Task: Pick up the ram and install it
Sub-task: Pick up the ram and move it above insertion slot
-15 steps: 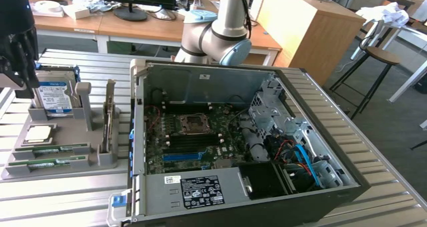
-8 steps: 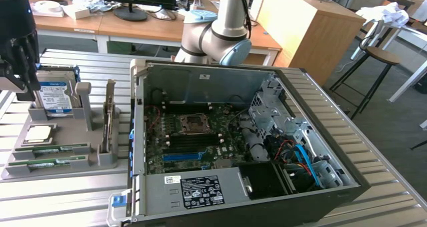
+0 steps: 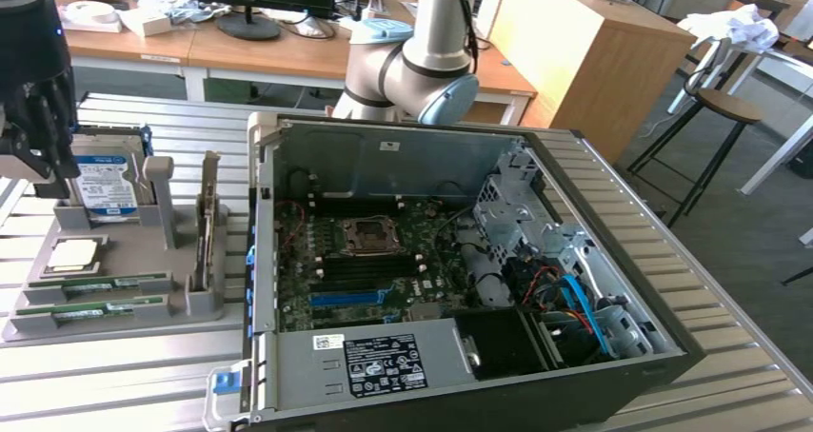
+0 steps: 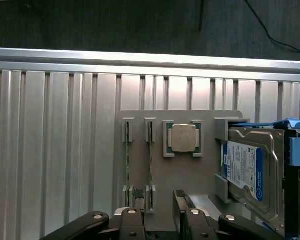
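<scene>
Ram on its long edge in a slot of the grey tray, in the lane beside the tray's processor pocket, untouched. Looks light, thin and rigid, with bare chips and contacts; probably flexes or cracks under a careless squeeze. Best taken, by the look of it, across the two flat faces near mid-length of the exposed top edge, clear of the tray's end posts. Second ram stick parallel in the tray's outermost lane.

Above the tray's ram end, gripper with fingers partly open, holding nothing. One fingertip over the gap between the two sticks, the other toward the processor side.

Also in the tray:
- processor, flat in its square pocket
- hard drive with blue-and-white label, propped on edge at the far end
- expansion card, upright in the bracket along the side nearest the case

To the exterior view's right of the tray, open computer case on its side. Holds motherboard with a bare processor socket, a row of dark slots, seemingly empty, and a blue slot strip. Power supply and blue cables also inside, the cables farthest from the tray.
</scene>
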`<move>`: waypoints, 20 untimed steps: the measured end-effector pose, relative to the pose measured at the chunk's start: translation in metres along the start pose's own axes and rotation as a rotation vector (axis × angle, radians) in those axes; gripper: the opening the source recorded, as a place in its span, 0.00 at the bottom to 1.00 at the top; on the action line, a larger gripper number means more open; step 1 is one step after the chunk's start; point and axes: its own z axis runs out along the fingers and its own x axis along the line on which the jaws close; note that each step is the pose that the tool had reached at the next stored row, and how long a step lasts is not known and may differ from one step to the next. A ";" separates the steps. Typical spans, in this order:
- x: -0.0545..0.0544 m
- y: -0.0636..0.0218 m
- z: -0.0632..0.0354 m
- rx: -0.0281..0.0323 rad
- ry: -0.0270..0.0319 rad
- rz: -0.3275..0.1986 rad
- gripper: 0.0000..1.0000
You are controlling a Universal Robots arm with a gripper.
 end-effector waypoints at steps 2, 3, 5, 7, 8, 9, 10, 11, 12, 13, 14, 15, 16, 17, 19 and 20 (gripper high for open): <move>0.000 -0.0001 0.0031 0.0001 0.0000 0.000 0.36; 0.000 -0.0001 0.0047 0.0001 -0.0001 0.000 0.36; 0.000 -0.0001 0.0073 0.0001 -0.0001 -0.001 0.36; 0.000 -0.0002 0.0099 0.0001 -0.0001 -0.001 0.36; 0.000 -0.0002 0.0112 0.0001 0.0000 -0.001 0.36; 0.000 -0.0002 0.0125 0.0000 0.0000 -0.001 0.36; 0.000 -0.0002 0.0138 0.0001 0.0000 -0.001 0.36; 0.000 -0.0002 0.0149 0.0001 0.0000 -0.001 0.36; 0.000 -0.0002 0.0160 0.0000 0.0000 -0.001 0.36; 0.000 -0.0002 0.0170 0.0000 0.0000 -0.001 0.36; 0.000 -0.0003 0.0180 -0.0001 0.0000 -0.002 0.36; 0.000 -0.0003 0.0190 -0.0001 0.0000 -0.002 0.36; 0.000 -0.0003 0.0200 0.0000 0.0000 -0.002 0.36; 0.000 -0.0003 0.0210 0.0001 -0.0001 -0.002 0.36; 0.001 -0.0004 0.0227 0.0001 0.0000 -0.002 0.36; 0.001 -0.0004 0.0235 0.0000 0.0000 -0.002 0.36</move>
